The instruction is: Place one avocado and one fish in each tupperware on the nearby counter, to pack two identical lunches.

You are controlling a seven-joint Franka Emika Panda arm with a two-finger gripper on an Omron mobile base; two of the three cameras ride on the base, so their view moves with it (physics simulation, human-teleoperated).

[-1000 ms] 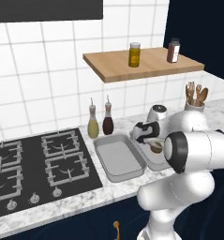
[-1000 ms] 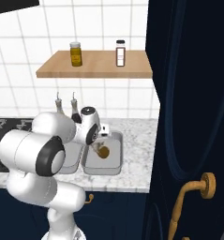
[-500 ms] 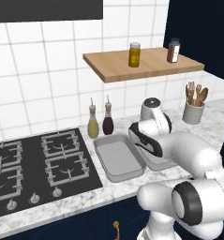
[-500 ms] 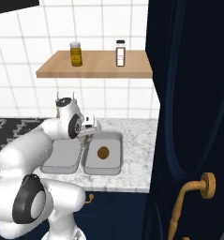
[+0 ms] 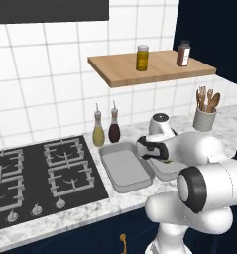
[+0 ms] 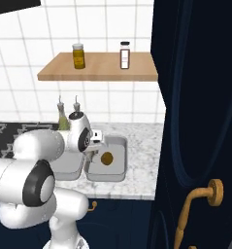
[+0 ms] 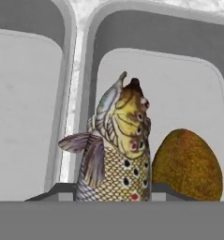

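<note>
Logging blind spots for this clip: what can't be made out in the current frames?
- Fish: tail end cut off by the hand view's bottom edge.
- Gripper: fingertips barely show, so contact with the fish is unclear.
- Right tupperware: the arm hides its contents in the left base view.
- Avocado: brownish here; partly behind the fish.

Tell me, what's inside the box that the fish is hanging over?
An avocado lies in that tupperware, brownish and egg-shaped. The fish, held in the gripper, covers part of the floor, so that part is hidden.

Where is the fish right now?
In the hand view, the fish hangs in the gripper over the right tupperware, beside the avocado.
</note>
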